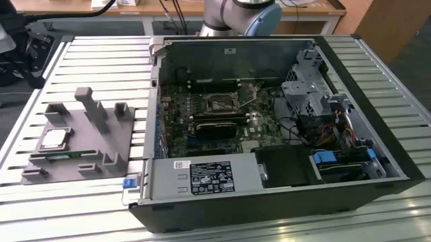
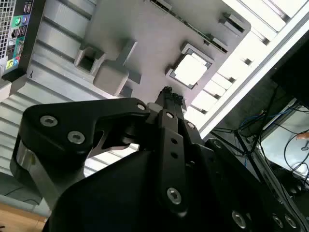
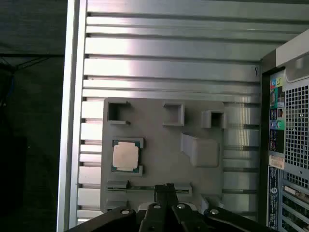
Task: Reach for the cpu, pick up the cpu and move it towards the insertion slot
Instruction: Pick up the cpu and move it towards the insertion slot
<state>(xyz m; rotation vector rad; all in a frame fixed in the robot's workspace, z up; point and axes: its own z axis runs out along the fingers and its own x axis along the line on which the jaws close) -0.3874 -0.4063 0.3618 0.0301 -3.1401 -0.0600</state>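
cpu (image 1: pixel 55 139): flat in the grey fixture (image 1: pixel 88 144), exterior view's left.
gripper (image 3: pixel 165 186): fingers pressed together, empty, hovering near the cpu, not touching it.
insertion slot (image 1: pixel 221 104): inside the case (image 1: pixel 269 207), well apart.

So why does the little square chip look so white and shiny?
Light bounces off its metal top. In the second wrist view the chip is washed out almost white, and the table slats glare too; in the first wrist view it is pale, less glaring; in the exterior view it looks whitish too, and the computer case is dim inside.
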